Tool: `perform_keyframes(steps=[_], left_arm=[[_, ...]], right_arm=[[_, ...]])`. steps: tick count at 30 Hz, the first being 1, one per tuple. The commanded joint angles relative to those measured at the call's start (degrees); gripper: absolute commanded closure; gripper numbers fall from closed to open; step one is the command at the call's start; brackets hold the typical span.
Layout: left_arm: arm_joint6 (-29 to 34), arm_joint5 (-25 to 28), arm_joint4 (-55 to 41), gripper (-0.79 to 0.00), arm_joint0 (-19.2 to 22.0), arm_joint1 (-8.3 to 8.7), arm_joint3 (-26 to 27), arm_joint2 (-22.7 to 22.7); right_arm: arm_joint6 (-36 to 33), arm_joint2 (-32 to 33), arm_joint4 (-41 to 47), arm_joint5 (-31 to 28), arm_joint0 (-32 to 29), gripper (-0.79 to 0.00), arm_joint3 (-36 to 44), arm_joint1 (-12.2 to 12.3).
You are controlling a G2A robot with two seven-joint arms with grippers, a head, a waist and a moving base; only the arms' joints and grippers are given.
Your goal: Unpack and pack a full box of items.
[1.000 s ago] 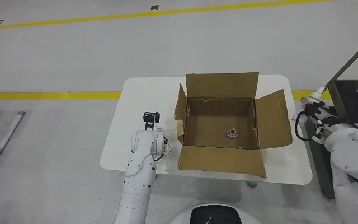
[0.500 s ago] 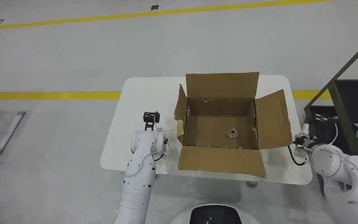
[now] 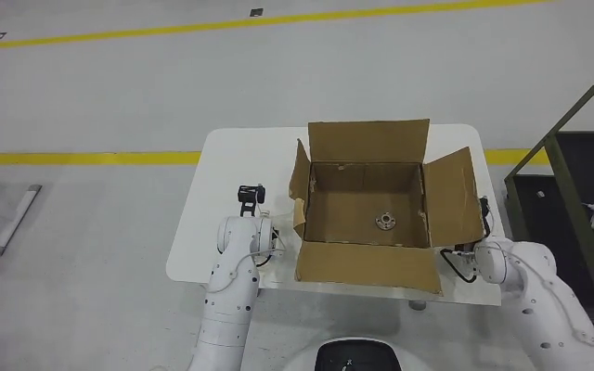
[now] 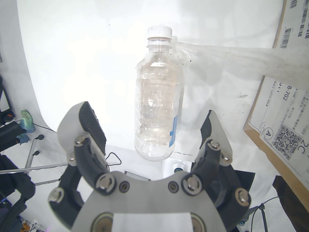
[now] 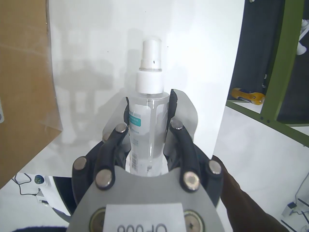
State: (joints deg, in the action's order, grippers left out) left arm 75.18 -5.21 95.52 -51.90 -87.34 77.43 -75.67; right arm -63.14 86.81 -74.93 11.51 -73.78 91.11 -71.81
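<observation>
Box (image 3: 367, 264) is sitting open in the middle of the white bench (image 3: 232, 158) in the top view. All four flaps are folded out, and there's just a small round metal part (image 3: 384, 221) on its floor. Left gripper (image 3: 250, 196) is over the bench just left of the box. The right arm (image 3: 506, 269) is down by the box's right front corner.

Left wrist view: the fingers (image 4: 93, 126) are spread wide apart with a clear water bottle (image 4: 158, 97), white cap on, in between them. Neither pad is touching it. The labelled box wall is just off to one side.

Right wrist view: right gripper (image 5: 149, 98) has its fingers (image 5: 172, 102) clamped on a clear spray bottle (image 5: 147, 126) with a white pump top. The bench is behind it and a box flap is right beside it.
</observation>
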Motion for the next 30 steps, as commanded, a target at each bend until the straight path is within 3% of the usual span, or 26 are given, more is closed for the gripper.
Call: perform_keyframes(steps=[1, 7, 11, 13, 18, 21, 25, 26, 27, 28, 29, 30], left_arm=[[0.0, 0.0, 0.0, -0.785, 0.0, 0.0, 0.0, 0.0], [0.0, 0.0, 0.0, -0.785, 0.0, 0.0, 0.0, 0.0], [0.0, 0.0, 0.0, -0.785, 0.0, 0.0, 0.0, 0.0], [0.0, 0.0, 0.0, -0.785, 0.0, 0.0, 0.0, 0.0], [0.0, 0.0, 0.0, -0.785, 0.0, 0.0, 0.0, 0.0], [0.0, 0.0, 0.0, -0.785, 0.0, 0.0, 0.0, 0.0], [0.0, 0.0, 0.0, -0.785, 0.0, 0.0, 0.0, 0.0], [0.0, 0.0, 0.0, -0.785, 0.0, 0.0, 0.0, 0.0], [0.0, 0.0, 0.0, -0.785, 0.0, 0.0, 0.0, 0.0], [0.0, 0.0, 0.0, -0.785, 0.0, 0.0, 0.0, 0.0], [0.0, 0.0, 0.0, -0.785, 0.0, 0.0, 0.0, 0.0], [0.0, 0.0, 0.0, -0.785, 0.0, 0.0, 0.0, 0.0]], right_arm=[[0.04, -0.1, 0.6, 0.06, 0.24, -0.342, -0.67, -0.05], [-0.09, -0.56, -0.63, 0.73, 1.01, -0.391, -2.68, -0.05], [-0.12, -0.46, -1.59, 1.56, 1.17, -0.668, -2.48, -0.02], [0.23, 1.08, -0.13, 2.43, 0.4, -0.674, -0.55, 0.03], [1.85, 8.23, 5.33, 4.19, -3.12, -0.785, 7.83, 0.42], [3.96, 12.95, 10.23, 5.55, -5.43, -0.785, 13.39, 0.47], [13.86, 19.71, 21.15, 5.99, -10.25, -0.785, 23.1, -0.01], [15.01, 20.58, 23.26, 5.94, -10.92, -0.773, 25.06, -0.1], [16.29, 21.41, 25.69, 6.26, -11.31, -0.656, 26.38, -0.24], [17.55, 21.84, 28.28, 5.83, -11.51, -0.434, 27.82, -0.36], [18.38, 22.03, 29.01, 5.1, -11.88, -0.332, 28.99, -0.37], [19.07, 22.04, 29.23, 4.96, -11.86, -0.317, 29.82, -0.38]])
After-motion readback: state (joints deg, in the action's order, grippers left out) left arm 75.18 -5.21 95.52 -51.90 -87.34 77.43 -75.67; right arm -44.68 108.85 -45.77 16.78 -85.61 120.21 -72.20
